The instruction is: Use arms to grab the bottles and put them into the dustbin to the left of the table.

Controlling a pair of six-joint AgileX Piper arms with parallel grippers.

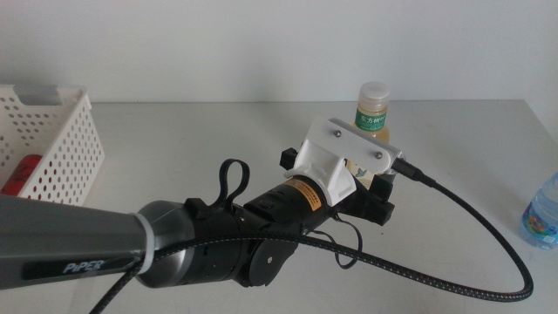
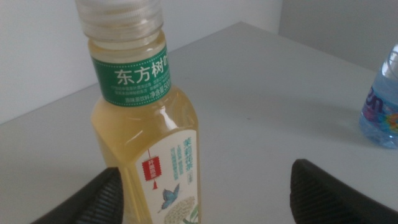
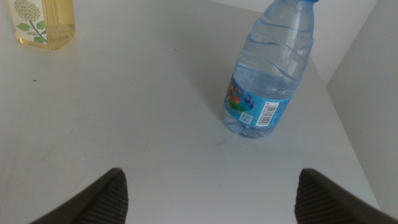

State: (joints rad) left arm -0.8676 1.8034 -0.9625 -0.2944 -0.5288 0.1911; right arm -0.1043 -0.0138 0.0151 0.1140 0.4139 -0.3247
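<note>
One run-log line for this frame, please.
left gripper: open, reaching for tea bottle | right gripper: open, waiting short of water bottle | red can: in basket

Water bottle [image 3: 268,71] upright, apparently beyond open tool [image 3: 208,199].

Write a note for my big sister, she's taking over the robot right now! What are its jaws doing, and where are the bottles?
Left gripper: jaws open, reaching for the yellow tea bottle, which stands upright nearer one jaw. Not clamped yet.
Right gripper: jaws open, waiting above the table, facing the water bottle, which stands upright.
Dustbin: at the table's left, something red already inside it, likely the can.
Done: probably one item binned.
Left: close on the tea bottle, carry it to the dustbin, then the water bottle.
</note>
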